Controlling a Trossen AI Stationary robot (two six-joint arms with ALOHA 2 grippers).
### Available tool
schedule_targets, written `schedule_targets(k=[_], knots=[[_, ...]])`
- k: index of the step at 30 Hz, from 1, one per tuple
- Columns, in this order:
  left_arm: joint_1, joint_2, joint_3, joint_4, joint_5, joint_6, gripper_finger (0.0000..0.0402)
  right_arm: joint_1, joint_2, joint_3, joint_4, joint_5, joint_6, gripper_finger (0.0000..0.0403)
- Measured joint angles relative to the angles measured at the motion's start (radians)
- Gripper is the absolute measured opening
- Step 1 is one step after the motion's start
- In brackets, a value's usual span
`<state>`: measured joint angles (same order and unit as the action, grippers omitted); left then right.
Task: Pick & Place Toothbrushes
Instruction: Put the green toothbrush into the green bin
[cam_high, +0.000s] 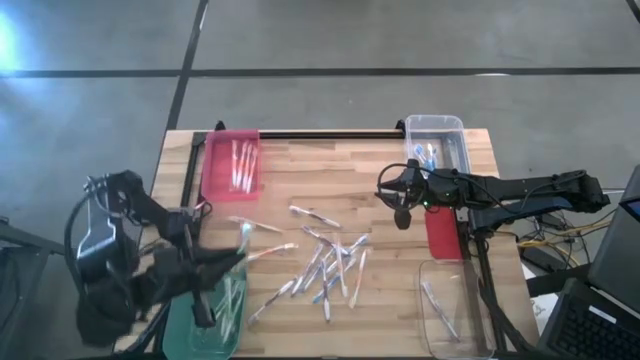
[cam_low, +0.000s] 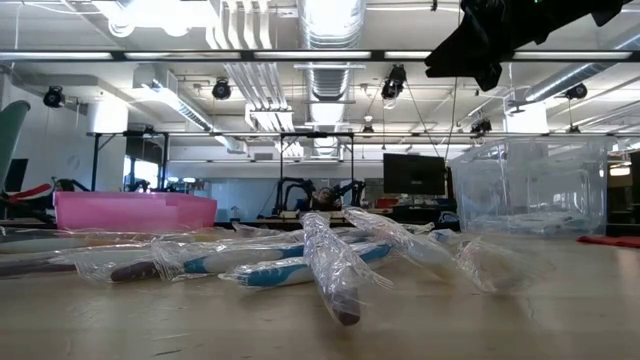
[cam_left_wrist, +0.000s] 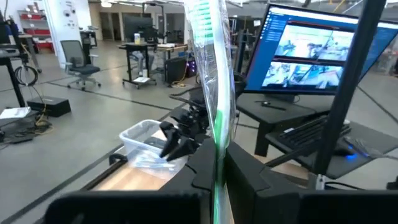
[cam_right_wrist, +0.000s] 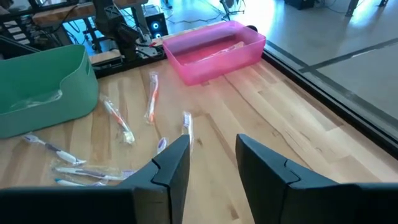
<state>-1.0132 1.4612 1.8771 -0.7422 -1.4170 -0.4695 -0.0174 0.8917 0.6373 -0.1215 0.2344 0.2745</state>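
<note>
Overhead, we see the table (cam_high: 380, 170) with a pink bin (cam_high: 231, 163), a green bin (cam_high: 205, 320) and two clear bins (cam_high: 436, 141) at its corners, and a loose pile of wrapped toothbrushes (cam_high: 325, 265) at mid-table. We find the left gripper (cam_high: 243, 238) above the green bin, clamped on a green toothbrush (cam_left_wrist: 214, 93) — it stands upright between the fingers. We see the right gripper (cam_right_wrist: 211, 165) near the far clear bin, fingers parted and holding nothing.
</note>
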Motion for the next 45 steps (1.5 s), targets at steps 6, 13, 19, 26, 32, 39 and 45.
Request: schedule_targets(k=[6, 13, 19, 26, 32, 39, 45], knots=[[-0.049, 0.080, 0.000, 0.001, -0.040, -0.140, 0.0023, 0.000, 0.000, 0.000, 0.000, 0.001, 0.007, 0.0139], [-0.074, 0.157, 0.000, 0.000, 0.004, -0.334, 0.0017, 0.000, 0.000, 0.000, 0.000, 0.001, 0.022, 0.0150], [-0.073, 0.202, 0.000, -0.122, 0.062, -0.549, 0.0016, 0.000, 0.000, -0.008, 0.000, 0.001, 0.062, 0.0160], [-0.026, 0.228, 0.000, -0.540, 0.185, -1.033, 0.0016, 0.000, 0.000, -0.036, 0.001, 0.001, 0.118, 0.0171], [0.027, 0.252, -0.002, -0.837, 0.454, -1.428, 0.0016, 0.000, 0.000, -0.061, 0.001, 0.002, 0.151, 0.0179], [0.044, 0.236, -0.081, -0.830, 0.749, -1.584, 0.0016, 0.000, 0.000, -0.064, 0.007, 0.002, 0.164, 0.0187], [0.026, 0.226, -0.167, -0.829, 0.833, -1.740, 0.0016, 0.000, 0.000, -0.064, 0.008, 0.002, 0.163, 0.0180]])
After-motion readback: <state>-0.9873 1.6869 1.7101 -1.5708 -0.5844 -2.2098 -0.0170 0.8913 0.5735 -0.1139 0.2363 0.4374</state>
